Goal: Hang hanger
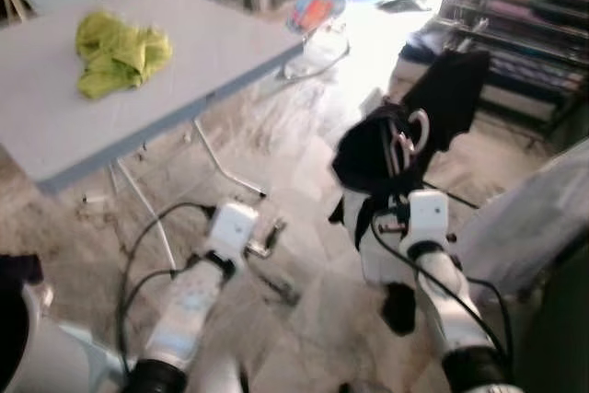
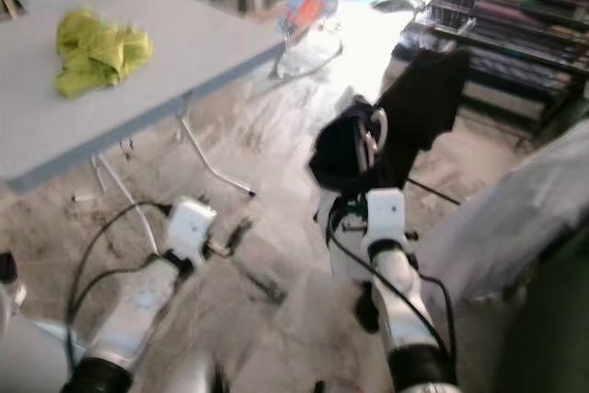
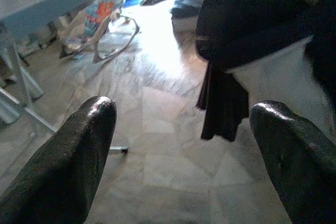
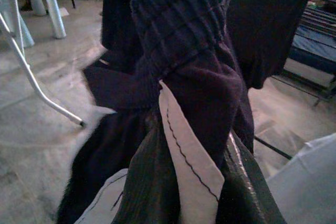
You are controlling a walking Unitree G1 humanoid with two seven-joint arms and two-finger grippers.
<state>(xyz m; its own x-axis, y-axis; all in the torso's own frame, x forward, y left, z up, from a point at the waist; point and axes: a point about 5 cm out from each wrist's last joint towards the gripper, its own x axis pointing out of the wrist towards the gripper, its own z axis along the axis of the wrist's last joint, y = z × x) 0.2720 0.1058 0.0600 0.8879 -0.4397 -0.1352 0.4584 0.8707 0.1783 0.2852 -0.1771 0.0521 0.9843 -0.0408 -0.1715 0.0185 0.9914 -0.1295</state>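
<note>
Right hand (image 1: 398, 181) clamped on dark garment (image 1: 442, 98), left hand (image 1: 267, 241) open, empty; load light, floppy, swings—hold cloth firmly.

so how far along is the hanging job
Done: the right hand is shut on a dark garment, lifted off the floor. In hand: it is held up towards the dark rack on the robot's right. Left: the garment is on no rail yet. The left hand is open, holding nothing, and a green cloth lies on the table.
</note>
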